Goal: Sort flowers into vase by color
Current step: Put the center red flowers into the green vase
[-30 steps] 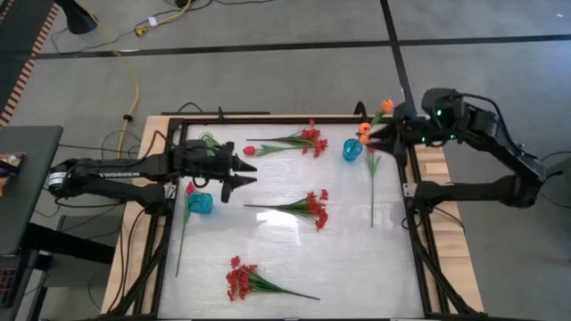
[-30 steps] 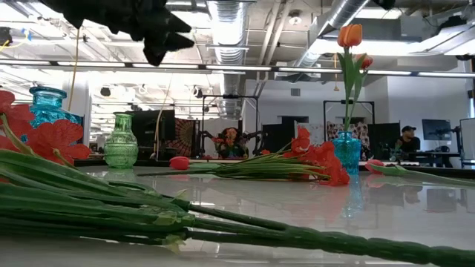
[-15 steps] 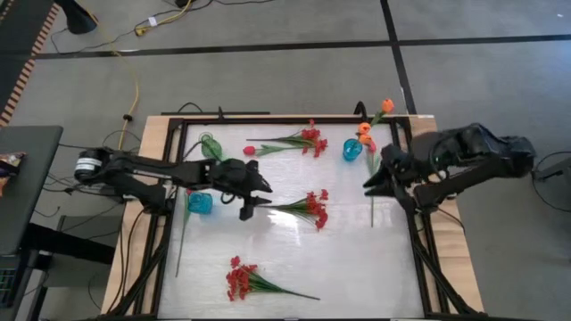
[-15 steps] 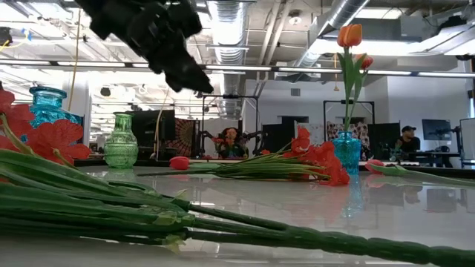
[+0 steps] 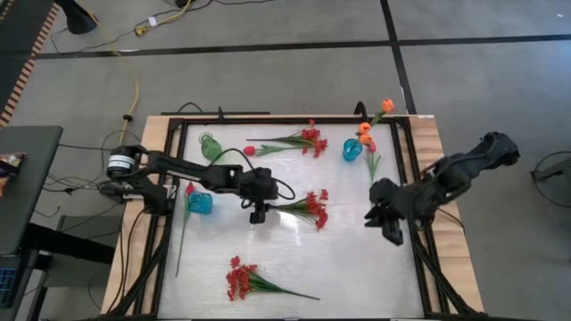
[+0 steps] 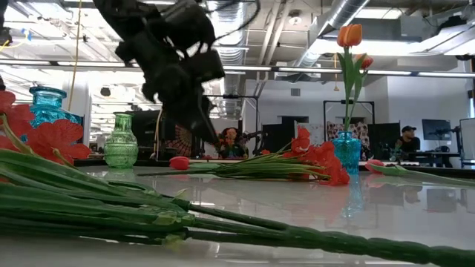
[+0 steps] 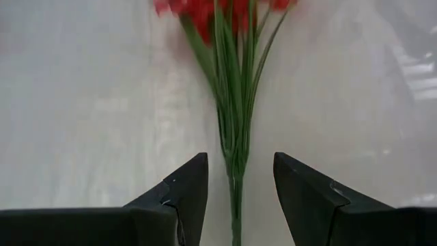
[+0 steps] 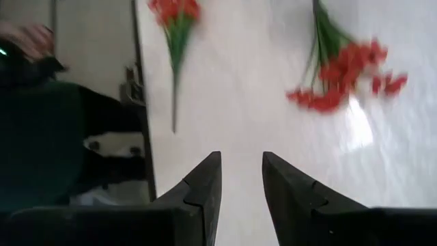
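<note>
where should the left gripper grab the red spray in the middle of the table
Grip the bare green stem bundle, not the blossoms. The red spray lies flat with its stem end toward the left gripper, whose open fingers already straddle the stem, so come straight down from above.

Red sprays on the desk: three — far one point(image 5: 309, 138), middle one point(image 5: 312, 208), near one point(image 5: 239, 279).
Red-pink tulips: two — one lying at the far side point(image 5: 250, 151), one lying beside the left blue vase point(image 5: 189, 189).
Orange tulips: three, all at the far right — the farthest one point(image 5: 387, 106), and two close together point(image 5: 364, 128) point(image 5: 366, 140) by the right blue vase.
Blue vases: two — left point(image 5: 200, 203), right point(image 5: 352, 150).
Green vases: one, far left point(image 5: 210, 147).
Robot hands: two — left hand point(image 5: 258, 212), right hand point(image 5: 384, 223).
</note>
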Robot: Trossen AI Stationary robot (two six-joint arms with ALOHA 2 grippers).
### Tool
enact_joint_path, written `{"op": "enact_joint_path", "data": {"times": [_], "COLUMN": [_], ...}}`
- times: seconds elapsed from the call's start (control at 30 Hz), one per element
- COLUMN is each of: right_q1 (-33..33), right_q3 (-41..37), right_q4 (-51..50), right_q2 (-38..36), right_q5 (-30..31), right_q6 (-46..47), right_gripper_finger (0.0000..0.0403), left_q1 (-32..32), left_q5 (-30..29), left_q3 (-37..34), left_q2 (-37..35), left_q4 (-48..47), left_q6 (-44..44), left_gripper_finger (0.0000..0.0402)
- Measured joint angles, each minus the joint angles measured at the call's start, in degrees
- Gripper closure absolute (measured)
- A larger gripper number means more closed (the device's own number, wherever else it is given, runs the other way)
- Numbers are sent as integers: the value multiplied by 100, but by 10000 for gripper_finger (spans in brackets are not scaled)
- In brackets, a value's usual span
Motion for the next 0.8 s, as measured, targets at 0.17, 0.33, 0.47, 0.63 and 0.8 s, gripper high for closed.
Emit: {"op": "enact_joint_path", "data": {"times": [0.17,0.33,0.47,0.63,0.8], "right_q1": [223,303,355,349,301], "right_q3": [-406,-790,-1161,-1664,-2033], "right_q4": [35,296,796,1353,1543], "right_q2": [88,111,107,109,154], "right_q5": [156,629,895,913,1027], "right_q6": [411,618,616,576,570], "right_gripper_finger": [270,270,270,270,270], "left_q1": [0,-11,-25,-67,-68], "left_q5": [-17,-148,-191,-358,-356], "left_q3": [0,0,0,2,2], "left_q2": [300,539,713,745,750], "left_q4": [15,44,115,164,216], "left_q6": [-45,-54,-61,-98,-168], "left_gripper_finger": [246,246,246,246,265]}}
